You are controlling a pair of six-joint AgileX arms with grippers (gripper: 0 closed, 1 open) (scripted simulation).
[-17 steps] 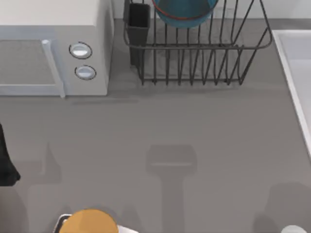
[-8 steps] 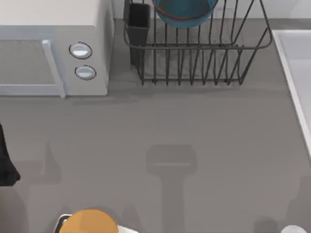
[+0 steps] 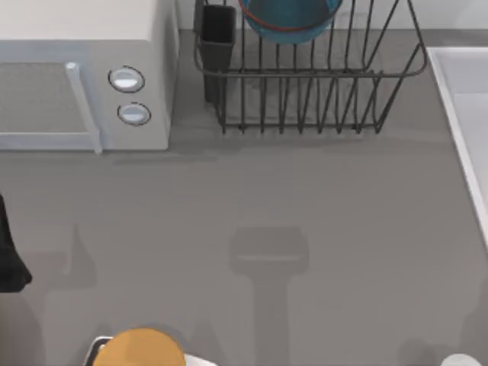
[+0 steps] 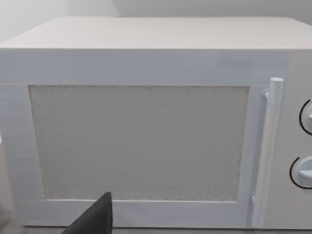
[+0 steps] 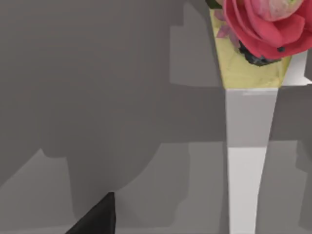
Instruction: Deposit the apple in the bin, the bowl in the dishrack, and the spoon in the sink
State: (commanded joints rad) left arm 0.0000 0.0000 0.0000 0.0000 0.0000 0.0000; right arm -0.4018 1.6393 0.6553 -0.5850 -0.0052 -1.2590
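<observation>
The blue bowl [image 3: 288, 17] with its reddish rim rests inside the black wire dishrack [image 3: 309, 76] at the back centre, cut off by the top view's upper edge. The pale sink [image 3: 465, 99] runs along the right side of the table. The apple, the spoon and the bin are out of view. My left arm [image 3: 9, 255] shows as a dark shape at the left edge, and a black part of my left gripper [image 4: 97, 219] faces the microwave door. A black part of my right gripper [image 5: 100, 217] hangs over bare grey table.
A white microwave [image 3: 84, 76] with two round knobs stands at the back left. An orange-yellow round thing [image 3: 139, 349] lies at the front left. A red flower in a yellow and white vase [image 5: 253, 44] appears in the right wrist view. A small white object [image 3: 457, 360] sits at the front right.
The shadow at the table's front right has slid toward the right edge. The bowl, rack and left arm have not moved.
</observation>
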